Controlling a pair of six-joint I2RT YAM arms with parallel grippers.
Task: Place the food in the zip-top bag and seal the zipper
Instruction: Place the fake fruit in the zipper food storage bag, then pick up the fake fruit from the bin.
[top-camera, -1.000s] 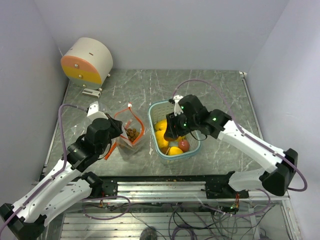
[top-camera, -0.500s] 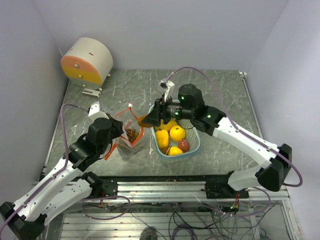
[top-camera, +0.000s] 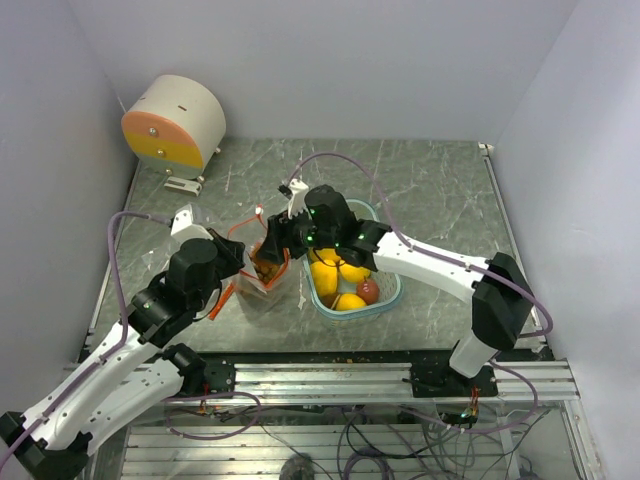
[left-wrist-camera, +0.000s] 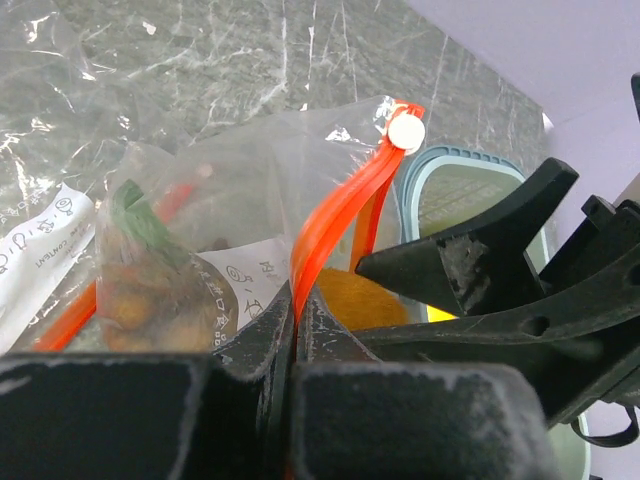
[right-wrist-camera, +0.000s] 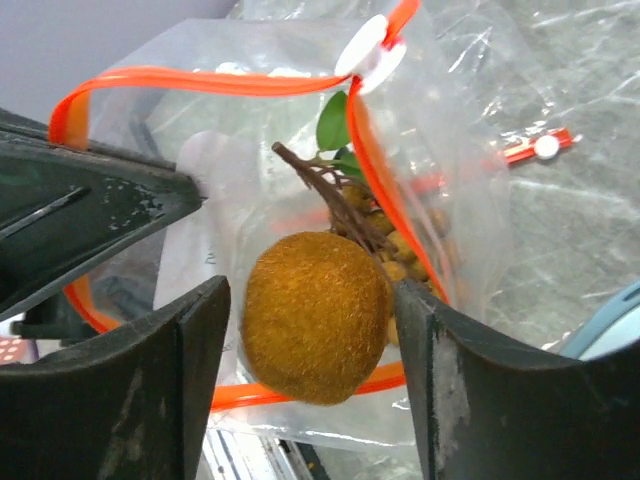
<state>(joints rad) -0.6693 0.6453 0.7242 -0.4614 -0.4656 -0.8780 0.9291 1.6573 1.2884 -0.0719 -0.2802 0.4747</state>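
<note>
Two fingers of my right gripper (right-wrist-camera: 310, 290) stand on either side of a round orange-brown fruit (right-wrist-camera: 315, 330), very close to it. I cannot tell if they pinch it or only stand beside it. The fruit sits in the open mouth of the zip-top bag (right-wrist-camera: 230, 110). Deeper in the bag lies the bunch of small brown fruits (right-wrist-camera: 392, 238) with a green leaf (right-wrist-camera: 333, 122). My left gripper (left-wrist-camera: 295, 300) is pinched tight on the bag's orange zipper strip (left-wrist-camera: 335, 215). Just beside the bag is the teal basket (top-camera: 396, 290). In it are yellow fruits (top-camera: 325, 276) and one small red fruit (top-camera: 369, 291). All of it rests on the grey table (top-camera: 430, 180).
</note>
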